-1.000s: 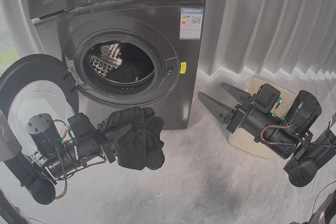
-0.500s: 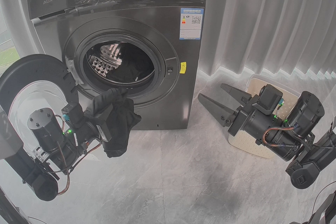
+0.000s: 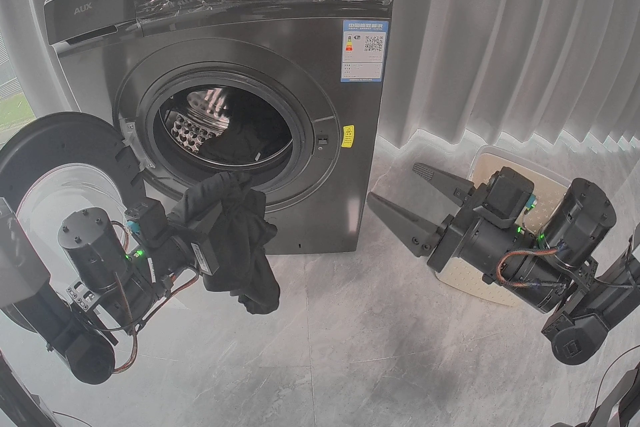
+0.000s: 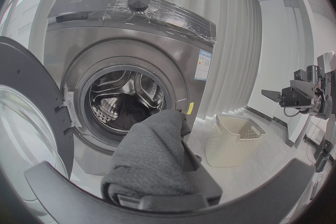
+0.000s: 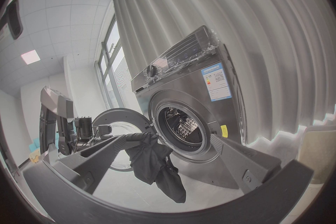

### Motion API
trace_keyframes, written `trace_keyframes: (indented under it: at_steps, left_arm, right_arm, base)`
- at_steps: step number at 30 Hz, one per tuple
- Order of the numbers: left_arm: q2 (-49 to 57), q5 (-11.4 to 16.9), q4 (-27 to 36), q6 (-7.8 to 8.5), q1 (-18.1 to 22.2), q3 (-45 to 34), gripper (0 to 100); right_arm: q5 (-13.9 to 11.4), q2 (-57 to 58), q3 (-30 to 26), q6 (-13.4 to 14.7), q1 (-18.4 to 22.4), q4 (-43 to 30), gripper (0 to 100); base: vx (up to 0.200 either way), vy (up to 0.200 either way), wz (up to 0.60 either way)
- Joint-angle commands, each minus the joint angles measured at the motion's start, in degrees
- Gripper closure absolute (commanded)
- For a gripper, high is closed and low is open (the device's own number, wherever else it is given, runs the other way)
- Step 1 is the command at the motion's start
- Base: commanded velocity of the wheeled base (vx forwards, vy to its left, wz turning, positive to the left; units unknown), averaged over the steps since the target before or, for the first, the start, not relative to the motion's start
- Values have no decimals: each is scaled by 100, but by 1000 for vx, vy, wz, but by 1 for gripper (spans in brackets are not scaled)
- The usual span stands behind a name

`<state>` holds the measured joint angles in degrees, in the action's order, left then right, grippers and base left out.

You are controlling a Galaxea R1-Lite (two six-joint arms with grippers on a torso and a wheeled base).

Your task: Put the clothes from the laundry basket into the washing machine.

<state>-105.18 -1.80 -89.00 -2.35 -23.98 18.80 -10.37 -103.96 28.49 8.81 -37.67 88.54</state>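
While the left claw is clamped shut on a dark garment, we see it held just in front of the washing machine, at the lower edge of the round opening and outside the drum. The garment is bunched over the claw's fingers and hides most of them. A loose tail droops down from it toward the floor without touching it. From the left wrist view the cloth lies heaped in the foreground, with the opening straight behind it. From the right wrist view it hangs in folds off the far arm, level with the opening's lower half.

The machine's door is swung fully open to the robot's left, and the left arm sits in front of it. Inside the drum we can make out more dark clothing lying low against the back.

The right claw hangs off to the right of the machine with its jaws spread wide and nothing between them. Behind that arm the cream laundry basket stands upright on the floor, near the machine's right side but apart from it, close to the pale curtain.
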Motion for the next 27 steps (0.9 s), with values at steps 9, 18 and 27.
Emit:
trace_keyframes:
  at_steps: [9, 18, 27]
  left_arm:
    - [-231, -39, -3, 33, -37, -52, 100]
    - [-363, -57, -12, 24, -107, -25, 100]
    - [-547, -66, -12, 24, -142, -8, 100]
  right_arm:
    - [-167, -344, -283, -126, -109, 14, 0]
    - [-158, -291, -291, -126, -127, 14, 0]
    - [-158, -291, -300, -126, -127, 14, 0]
  base:
    - [111, 0, 0]
    - [200, 0, 0]
    - [89, 0, 0]
